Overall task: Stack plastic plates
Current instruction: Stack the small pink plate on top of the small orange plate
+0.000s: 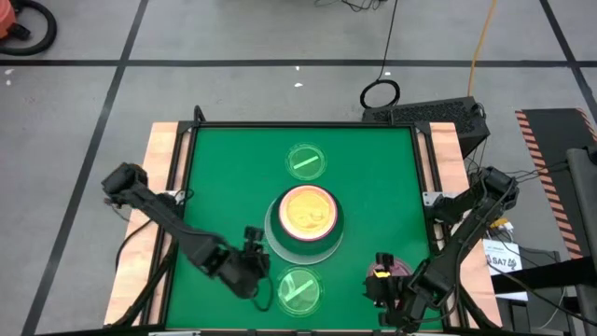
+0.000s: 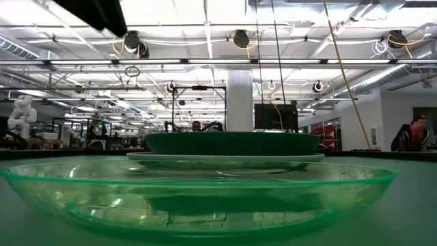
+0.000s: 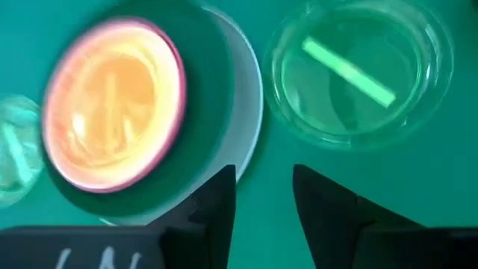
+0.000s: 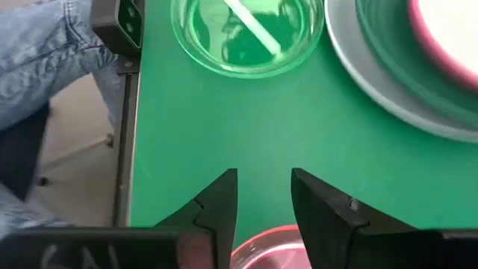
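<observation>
A stack stands mid-table [image 1: 303, 219]: a pale mint-white plate at the bottom, then a dark green one [image 2: 232, 142], a pink one, and an orange one on top [image 3: 112, 104]. One translucent green plate [image 1: 305, 161] lies flat beyond the stack, and another [image 1: 298, 289] lies at the near edge. A small pink plate [image 1: 395, 270] sits near-right. My left gripper [image 3: 261, 202] is open, above the table between the stack's near-left rim and the near translucent plate [image 3: 358, 67]. My right gripper [image 4: 261, 202] is open over the pink plate's rim [image 4: 269, 250]; I see no touch.
Wooden side boards flank the green mat [image 1: 215, 168]. A keyboard [image 1: 429, 114] lies beyond the far right corner. A person's jeans [image 4: 45, 60] show past the table's near edge, and another person [image 2: 413, 133] is far off in the room.
</observation>
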